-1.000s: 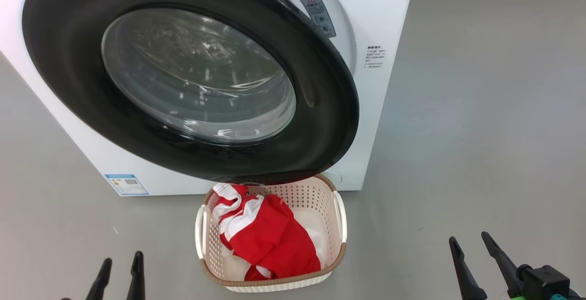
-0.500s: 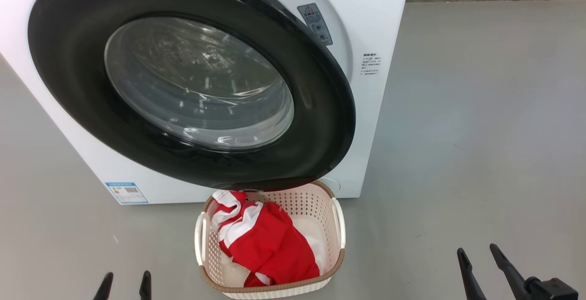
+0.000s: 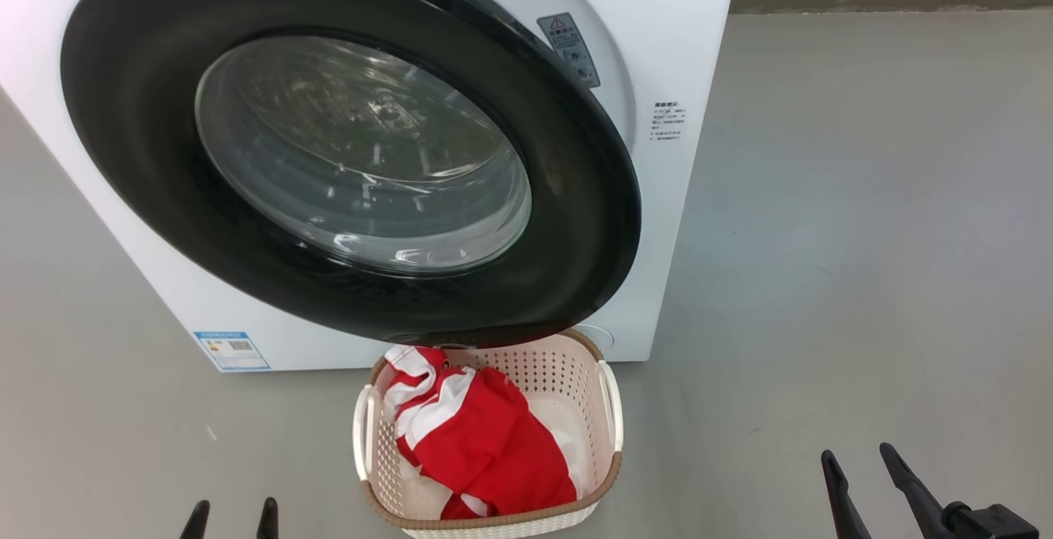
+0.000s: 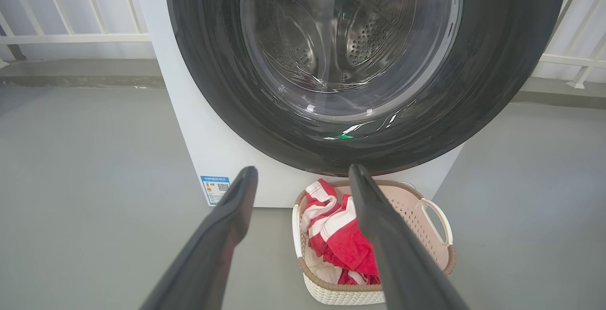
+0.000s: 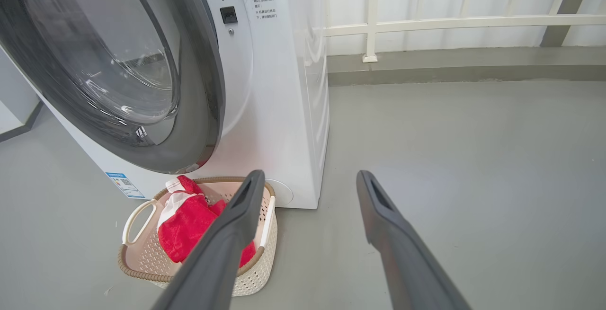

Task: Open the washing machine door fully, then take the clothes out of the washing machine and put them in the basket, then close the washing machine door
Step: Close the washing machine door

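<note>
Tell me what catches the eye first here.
The washing machine door, a huge glossy black ring round bulging glass, dominates the upper left of the head view. Just below it, bright red and white clothes lie heaped in a cream basket on the grey floor.

Bright even daylight, sharp — glare on door glass (image 3: 362,144)

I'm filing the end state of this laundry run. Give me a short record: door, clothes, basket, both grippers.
door: looks slightly ajar, not latched; lower edge over the basket's far end
washing machine: white, on the grey floor
clothes: red and white, piled in the basket
basket: on the floor against the machine's front
left gripper: jaws open, empty
right gripper: jaws open, empty
</note>
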